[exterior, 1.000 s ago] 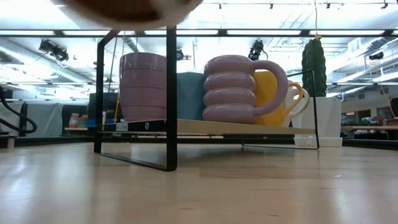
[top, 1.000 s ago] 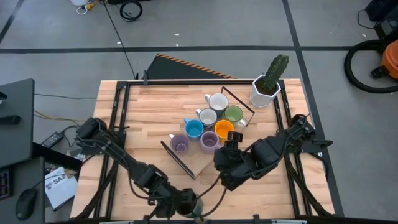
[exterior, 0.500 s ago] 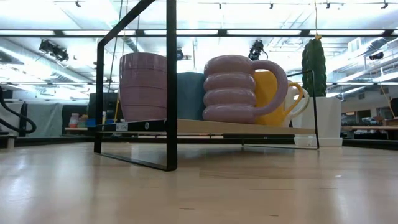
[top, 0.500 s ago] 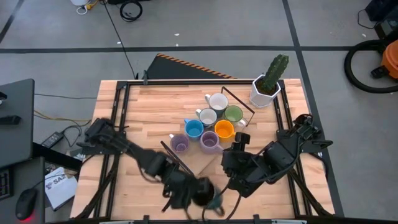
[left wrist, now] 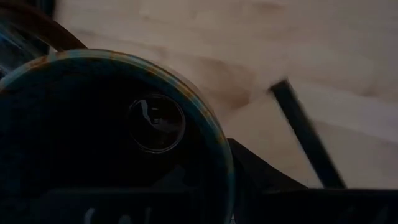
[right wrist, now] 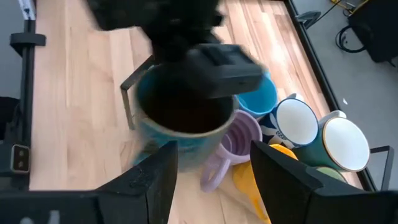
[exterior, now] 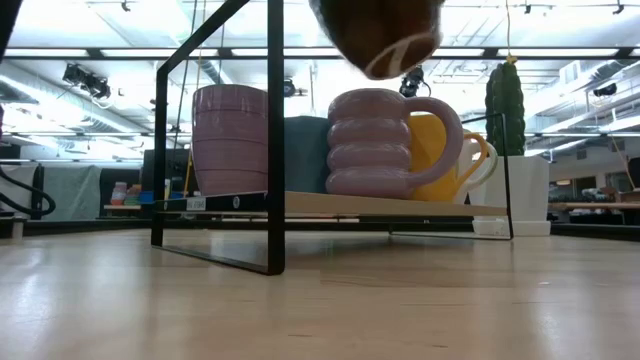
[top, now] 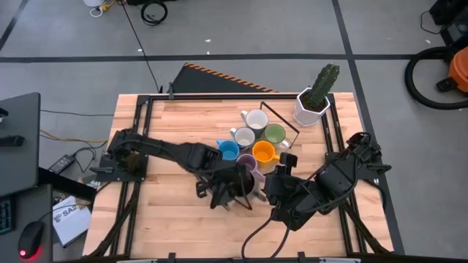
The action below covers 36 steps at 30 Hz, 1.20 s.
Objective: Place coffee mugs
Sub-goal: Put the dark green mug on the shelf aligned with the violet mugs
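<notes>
Carrying a dark mug (right wrist: 180, 115) pinched by the rim in the left gripper (top: 232, 184), low over the rack's near edge. Risked clipping the lilac mug (exterior: 385, 142) or rack frame (exterior: 275, 140) and slipping. Right gripper (top: 284, 164) waited just right, fingers (right wrist: 155, 180) spread. Other mugs crowded farther back.
</notes>
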Motion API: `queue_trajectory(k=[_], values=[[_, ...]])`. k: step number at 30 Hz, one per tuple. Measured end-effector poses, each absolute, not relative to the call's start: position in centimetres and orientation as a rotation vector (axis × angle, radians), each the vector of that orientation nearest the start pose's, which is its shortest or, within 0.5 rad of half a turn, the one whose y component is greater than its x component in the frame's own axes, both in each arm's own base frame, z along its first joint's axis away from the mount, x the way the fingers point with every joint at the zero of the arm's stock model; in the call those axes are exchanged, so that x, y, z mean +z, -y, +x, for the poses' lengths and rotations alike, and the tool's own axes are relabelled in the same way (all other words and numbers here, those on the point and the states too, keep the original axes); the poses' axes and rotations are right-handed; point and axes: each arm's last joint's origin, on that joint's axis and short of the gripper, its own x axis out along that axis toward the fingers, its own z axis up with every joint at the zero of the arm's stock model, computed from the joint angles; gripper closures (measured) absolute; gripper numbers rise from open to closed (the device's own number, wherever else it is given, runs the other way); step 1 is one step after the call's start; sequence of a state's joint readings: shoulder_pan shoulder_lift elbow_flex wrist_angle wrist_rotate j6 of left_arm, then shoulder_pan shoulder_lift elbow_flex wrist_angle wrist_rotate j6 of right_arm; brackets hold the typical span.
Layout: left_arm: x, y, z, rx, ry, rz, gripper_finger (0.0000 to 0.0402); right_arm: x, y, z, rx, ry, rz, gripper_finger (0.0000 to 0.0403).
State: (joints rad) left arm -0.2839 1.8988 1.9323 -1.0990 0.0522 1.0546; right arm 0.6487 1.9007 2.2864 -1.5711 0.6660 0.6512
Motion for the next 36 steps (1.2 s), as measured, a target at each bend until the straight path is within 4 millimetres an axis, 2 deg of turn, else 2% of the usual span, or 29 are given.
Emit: queue_trajectory(k=[4, 7, 14, 28, 36], values=[[33.0, 9.4, 37.6, -0.870, -0.904, 1.026, 0.0358, 41.7, -19.4, 28.5, -0.301, -0.866, -0.133, 0.0195], [32.5, 8.5, 37.8, -0.895, -0.908, 1.004, 0.0358, 41.8, -19.3, 28.4, -0.288, -0.870, -0.159, 0.0196], [31.2, 7.4, 37.8, -0.951, -0.932, 0.980, 0.0356, 42.8, -18.5, 27.8, -0.291, -0.840, -0.176, 0.0196], [31.1, 7.4, 37.3, -0.998, -0.960, 0.924, 0.0350, 43.1, -18.2, 27.7, -0.310, -0.820, -0.179, 0.0196], [28.9, 7.5, 38.3, -1.027, -1.029, 0.910, 0.0348, 43.1, -18.2, 27.8, -0.310, -0.810, -0.171, 0.0196]])
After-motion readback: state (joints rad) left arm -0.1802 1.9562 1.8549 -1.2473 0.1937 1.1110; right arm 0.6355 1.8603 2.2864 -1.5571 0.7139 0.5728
